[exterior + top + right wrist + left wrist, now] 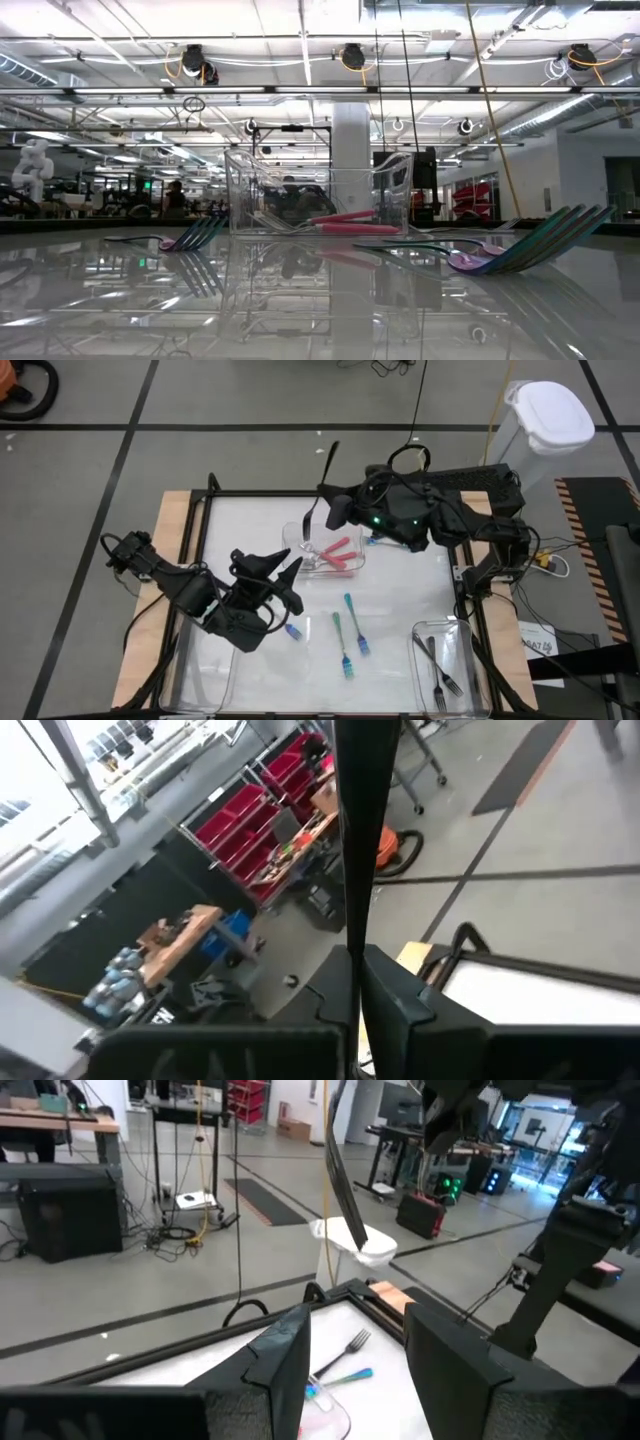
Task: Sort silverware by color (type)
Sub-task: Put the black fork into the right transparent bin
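Two tools work: right tool (335, 510) is clamped on a grey fork (322, 485) above the pink-fork tray (352, 563); left tool (290, 582), fingers apart, hovers high above the desk (250, 520).

Bright overhead lamps glare (table (120, 300) mirror-glossy).

- Grey floor (250, 420) crossed by dark tape lines around the table (180, 510).
- White lidded bin (545, 420) stands beyond the table's far right corner.
- Red storage bins (262, 805) on a rack.
- White column (350, 150) under a ceiling of pipes and round lamps (352, 55).
- Black cabinet (70, 1210) beside floor cables.
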Tool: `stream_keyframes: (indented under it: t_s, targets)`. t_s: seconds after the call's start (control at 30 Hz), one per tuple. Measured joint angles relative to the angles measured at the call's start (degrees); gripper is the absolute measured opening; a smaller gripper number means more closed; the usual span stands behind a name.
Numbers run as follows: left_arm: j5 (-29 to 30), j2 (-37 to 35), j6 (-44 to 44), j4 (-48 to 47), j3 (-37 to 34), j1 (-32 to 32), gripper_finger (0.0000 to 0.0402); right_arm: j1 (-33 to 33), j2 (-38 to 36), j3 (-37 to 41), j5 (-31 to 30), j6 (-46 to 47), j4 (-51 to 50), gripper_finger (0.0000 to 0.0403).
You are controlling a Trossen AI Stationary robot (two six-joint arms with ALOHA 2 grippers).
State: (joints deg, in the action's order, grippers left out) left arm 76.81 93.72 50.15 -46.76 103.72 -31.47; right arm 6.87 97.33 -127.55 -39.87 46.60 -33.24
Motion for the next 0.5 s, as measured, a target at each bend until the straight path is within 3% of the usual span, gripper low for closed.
stream_keyframes:
  t_s: [0.33,0.5]
  targets:
    - [-0.7,0.0,0.0,0.0,0.0,1.6,0.0161,0.4,1.6,0.0,-2.0,-1.0,0.0,0.0006]
    - [-4.7,0.0,-1.5,0.0,0.0,3.1,0.0161,1.0,3.0,0.0,-2.0,-0.8,0.1,0.0006]
